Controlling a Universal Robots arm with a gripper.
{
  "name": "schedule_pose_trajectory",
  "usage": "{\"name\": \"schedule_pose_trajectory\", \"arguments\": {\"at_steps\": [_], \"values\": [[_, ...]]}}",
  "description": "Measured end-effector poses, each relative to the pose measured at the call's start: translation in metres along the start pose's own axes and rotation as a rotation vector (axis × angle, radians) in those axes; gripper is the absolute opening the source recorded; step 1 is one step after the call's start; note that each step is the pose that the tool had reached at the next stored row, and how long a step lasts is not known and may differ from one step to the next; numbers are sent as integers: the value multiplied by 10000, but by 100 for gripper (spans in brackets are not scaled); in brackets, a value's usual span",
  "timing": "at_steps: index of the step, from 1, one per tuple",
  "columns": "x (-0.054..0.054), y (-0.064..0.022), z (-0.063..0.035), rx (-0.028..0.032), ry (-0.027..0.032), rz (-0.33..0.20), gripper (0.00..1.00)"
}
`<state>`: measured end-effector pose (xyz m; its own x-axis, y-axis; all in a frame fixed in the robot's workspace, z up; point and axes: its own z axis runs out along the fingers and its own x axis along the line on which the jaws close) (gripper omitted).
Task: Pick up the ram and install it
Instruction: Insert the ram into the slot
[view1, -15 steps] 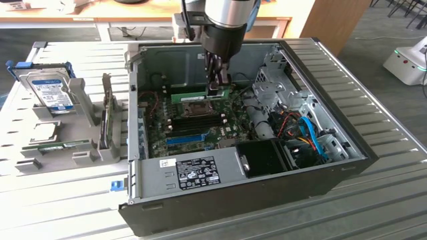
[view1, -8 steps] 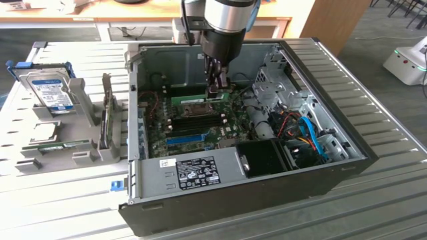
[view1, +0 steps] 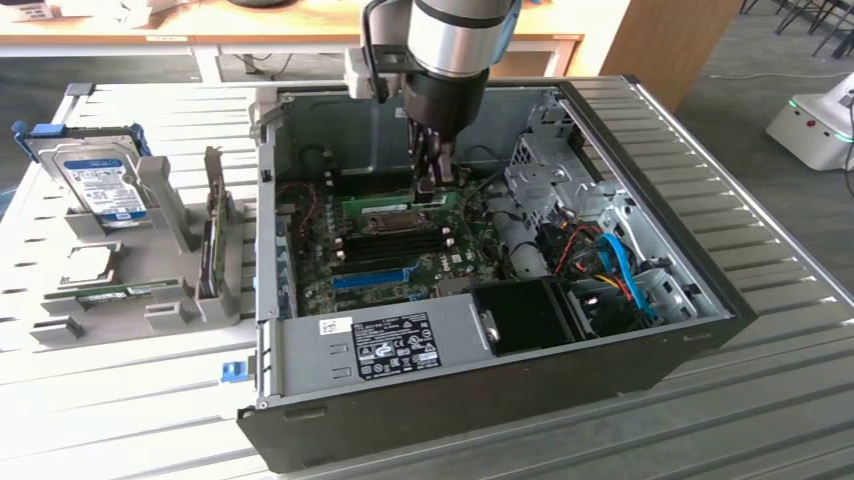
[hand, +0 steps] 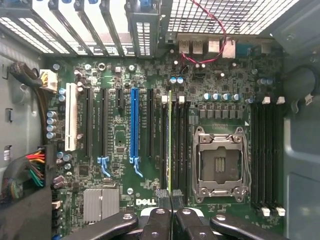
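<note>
ram (hand: 170, 140) pinched in gripper (hand: 171, 197) between blue slot (hand: 134, 125) and cpu socket (hand: 220, 162).

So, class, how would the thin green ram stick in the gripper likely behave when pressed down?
The ram, a thin board seen edge-on, is probably stiff lengthwise yet apt to tilt sideways. Its slimness suggests it is light. Pinched in the gripper, it may pivot if pushed unevenly.

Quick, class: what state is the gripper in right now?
Gripper: jaws closed, holding the ram edge-on.
</note>
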<state>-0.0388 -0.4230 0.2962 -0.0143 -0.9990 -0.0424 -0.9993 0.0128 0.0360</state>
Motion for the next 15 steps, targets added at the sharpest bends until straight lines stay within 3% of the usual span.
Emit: {"name": "schedule_pose_trajectory", "arguments": {"at_steps": [15], "values": [[9,-8,233,3,-4,72,12]]}}
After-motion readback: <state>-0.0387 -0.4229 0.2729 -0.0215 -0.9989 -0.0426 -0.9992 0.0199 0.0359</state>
